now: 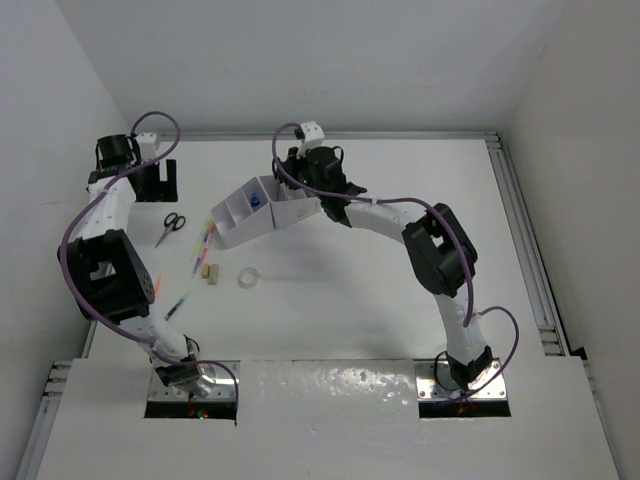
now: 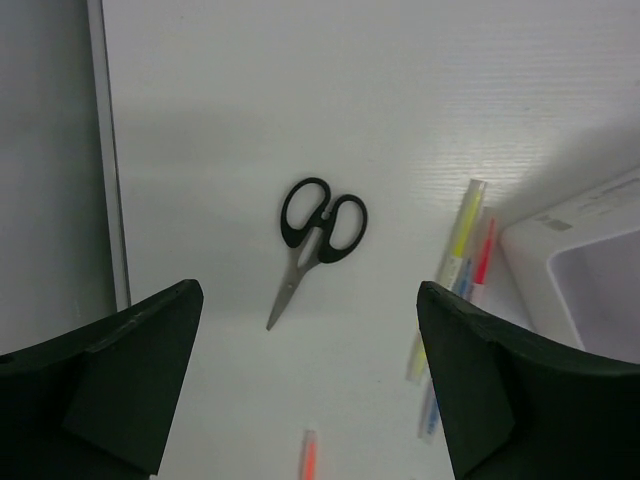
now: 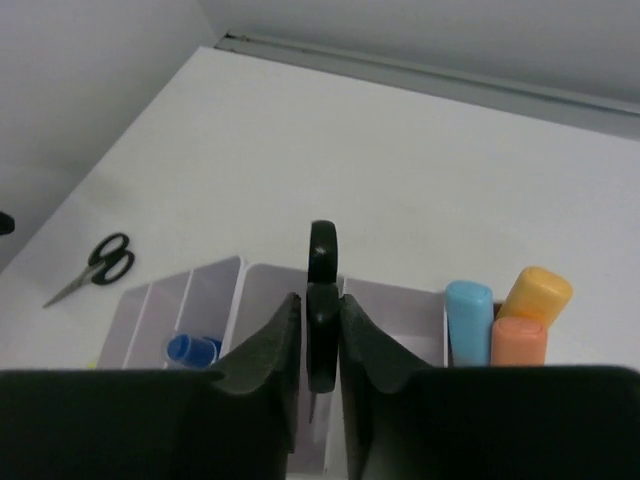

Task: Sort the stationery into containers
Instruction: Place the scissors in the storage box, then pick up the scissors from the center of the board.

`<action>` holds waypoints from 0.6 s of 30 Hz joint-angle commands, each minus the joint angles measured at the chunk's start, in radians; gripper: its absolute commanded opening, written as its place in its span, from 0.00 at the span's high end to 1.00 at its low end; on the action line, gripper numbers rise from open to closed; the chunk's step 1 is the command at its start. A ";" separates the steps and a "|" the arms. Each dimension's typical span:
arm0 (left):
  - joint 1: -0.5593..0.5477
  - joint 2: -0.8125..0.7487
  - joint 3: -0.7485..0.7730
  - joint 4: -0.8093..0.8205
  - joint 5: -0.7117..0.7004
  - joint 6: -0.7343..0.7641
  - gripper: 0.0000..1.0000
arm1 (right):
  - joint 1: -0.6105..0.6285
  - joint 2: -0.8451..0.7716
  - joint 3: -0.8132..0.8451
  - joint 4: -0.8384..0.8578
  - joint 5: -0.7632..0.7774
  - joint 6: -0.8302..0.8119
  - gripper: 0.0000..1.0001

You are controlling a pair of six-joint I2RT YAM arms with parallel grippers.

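My right gripper (image 3: pixel 322 330) is shut on the handle of black scissors (image 3: pixel 322 262), held upright above the pale organiser (image 3: pixel 215 290). In the top view it (image 1: pixel 300 195) hangs over the organiser (image 1: pixel 235 225). A blue-capped bottle (image 3: pixel 192 348) lies in one compartment. Blue (image 3: pixel 468 318) and orange capsule pieces (image 3: pixel 535 293) stand in the right end. My left gripper (image 2: pixel 308 300) is open and empty above a second pair of black scissors (image 2: pixel 320 228) on the table, also in the top view (image 1: pixel 171 224). Pastel pens (image 2: pixel 462 235) lie beside the organiser's corner (image 2: pixel 580 250).
A clear tape ring (image 1: pixel 248 277) and small tan pieces (image 1: pixel 210 271) lie in front of the organiser. A pen (image 1: pixel 178 305) and an orange-tipped pen (image 2: pixel 310 455) lie nearer the left arm. Walls close in the far and left sides; a rail (image 1: pixel 525 250) runs along the right.
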 commanded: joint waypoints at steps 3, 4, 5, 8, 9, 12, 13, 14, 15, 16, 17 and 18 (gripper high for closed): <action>0.030 0.088 -0.027 0.079 -0.078 0.089 0.28 | 0.024 -0.052 -0.060 0.088 -0.031 -0.020 0.56; 0.029 0.099 -0.033 0.077 -0.078 0.104 0.32 | 0.021 -0.063 -0.063 0.085 -0.031 -0.027 0.45; 0.027 0.108 -0.035 0.075 -0.076 0.136 0.37 | 0.024 -0.086 -0.066 0.080 -0.030 -0.029 0.42; 0.023 0.148 -0.040 0.063 -0.069 0.193 0.37 | 0.025 -0.129 -0.090 0.099 -0.025 -0.029 0.38; 0.018 0.169 -0.040 0.063 -0.076 0.199 0.36 | 0.025 -0.158 -0.106 0.106 -0.025 -0.031 0.38; 0.018 0.229 -0.018 0.085 -0.121 0.193 0.40 | 0.036 -0.230 -0.141 0.131 -0.028 -0.037 0.39; 0.020 0.246 0.015 0.079 -0.128 0.187 0.45 | 0.036 -0.252 -0.155 0.134 -0.028 -0.035 0.40; 0.024 0.261 0.034 0.075 -0.129 0.167 0.56 | 0.044 -0.273 -0.172 0.145 -0.031 -0.031 0.44; 0.027 0.286 0.069 0.065 -0.125 0.157 0.62 | 0.044 -0.320 -0.214 0.152 -0.039 -0.027 0.46; 0.032 0.295 0.084 0.060 -0.116 0.146 0.66 | 0.047 -0.347 -0.238 0.168 -0.042 -0.024 0.49; 0.032 0.303 0.100 0.054 -0.113 0.126 0.67 | 0.051 -0.373 -0.280 0.172 -0.047 -0.023 0.52; 0.032 0.304 0.115 0.052 -0.110 0.120 0.67 | 0.053 -0.423 -0.302 0.174 -0.047 -0.024 0.52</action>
